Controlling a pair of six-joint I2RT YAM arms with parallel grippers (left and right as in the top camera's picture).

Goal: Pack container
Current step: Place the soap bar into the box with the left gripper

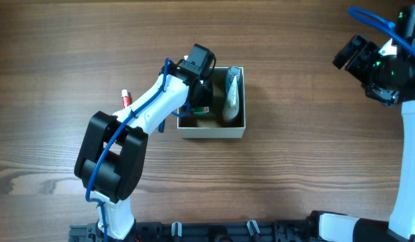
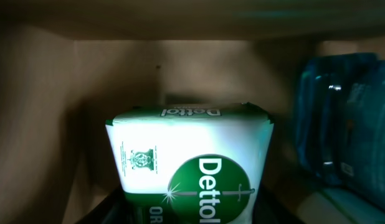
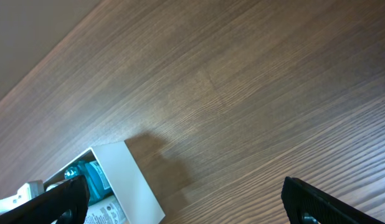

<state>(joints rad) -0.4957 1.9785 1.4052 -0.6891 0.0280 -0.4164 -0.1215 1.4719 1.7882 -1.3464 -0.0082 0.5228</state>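
Note:
The container [image 1: 213,132] is a white box with a tan inside, at the table's middle. My left gripper [image 1: 201,91] reaches down into its left half and is opening around a white and green Dettol soap box [image 2: 189,158], whose green shows in the overhead view [image 1: 199,107]. In the left wrist view the container's tan walls [image 2: 49,112] surround the soap box. A white and teal tube [image 1: 232,94] lies in the container's right half and shows as a blue pack [image 2: 332,124] beside the soap. My right gripper [image 1: 358,57] is open and empty, far right, above bare table.
A small red-capped white item [image 1: 125,98] lies on the wood table left of my left arm. In the right wrist view the container's white wall [image 3: 133,180] sits at the lower left, between the open right fingers [image 3: 186,202] and the table edge.

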